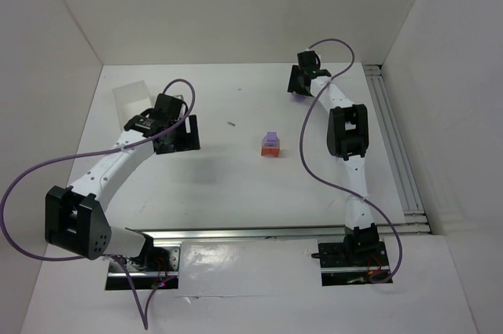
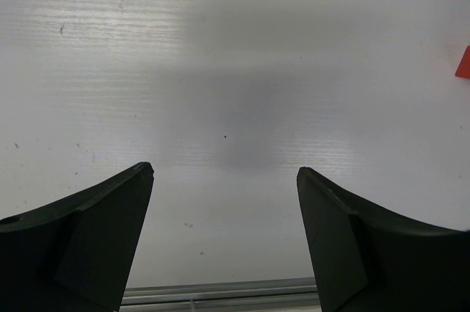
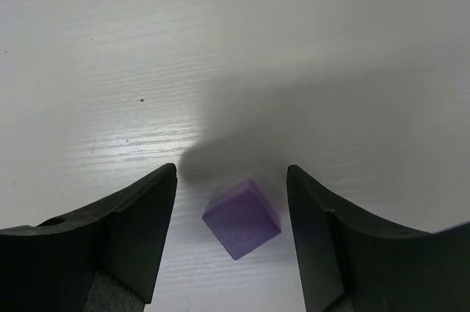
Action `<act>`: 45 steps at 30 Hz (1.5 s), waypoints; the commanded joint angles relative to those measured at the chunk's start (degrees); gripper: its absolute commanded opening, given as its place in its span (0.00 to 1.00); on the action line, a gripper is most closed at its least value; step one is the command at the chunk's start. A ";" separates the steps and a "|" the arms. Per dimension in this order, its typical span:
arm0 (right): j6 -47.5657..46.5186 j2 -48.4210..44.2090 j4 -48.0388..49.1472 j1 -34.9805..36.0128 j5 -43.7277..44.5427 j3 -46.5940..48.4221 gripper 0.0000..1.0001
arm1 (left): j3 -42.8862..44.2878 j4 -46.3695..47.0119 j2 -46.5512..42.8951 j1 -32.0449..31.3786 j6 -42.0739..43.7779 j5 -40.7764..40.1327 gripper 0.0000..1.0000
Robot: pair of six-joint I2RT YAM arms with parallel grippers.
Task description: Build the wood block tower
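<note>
Right claw [image 3: 231,180]: two dark fingers [image 3: 132,231], parted, set either side of one loose lilac cube [image 3: 242,218]. A strip of bare counter [image 3: 110,70] shows on both sides of the cube, so the claw is open and grips nothing. The cube rests on the counter, turned corner-wise to the fingers and slightly off-centre between them. Left claw [image 2: 224,180]: fingers wide apart, empty, held over bare counter on the left half. Tower [image 1: 270,145]: a short stack, red-orange below and lilac on top, standing mid-counter between the two arms; it is well apart from the right claw, which works near the far edge. Plastic box [image 1: 130,97]: translucent, far left, beyond the left claw. Dark speck [image 1: 232,123]: lying alone between the box and the tower. Step in hand, by judgement: pickup of the next block, with the claw placed around it and the grip not yet made. The next move calls for closing squarely on the cube. Because it sits diagonally, the fingers may twist or skid it unless the wrist turns to meet its flat faces. After that comes a lift, a carry to mid-counter and a level set-down on the lilac top.
</note>
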 commanded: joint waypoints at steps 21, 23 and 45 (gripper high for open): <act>-4.18 -6.14 1.20 1.60 -1.23 -8.79 0.73 | 1.60 0.22 -1.00 -0.17 0.25 0.11 0.92; -5.50 -6.14 1.20 2.21 -1.23 -8.79 0.73 | 1.60 0.22 -1.00 -0.17 0.25 0.63 0.92; -7.35 -5.44 1.91 3.27 2.02 -8.35 0.60 | 2.13 0.75 0.14 -0.17 0.25 1.16 0.91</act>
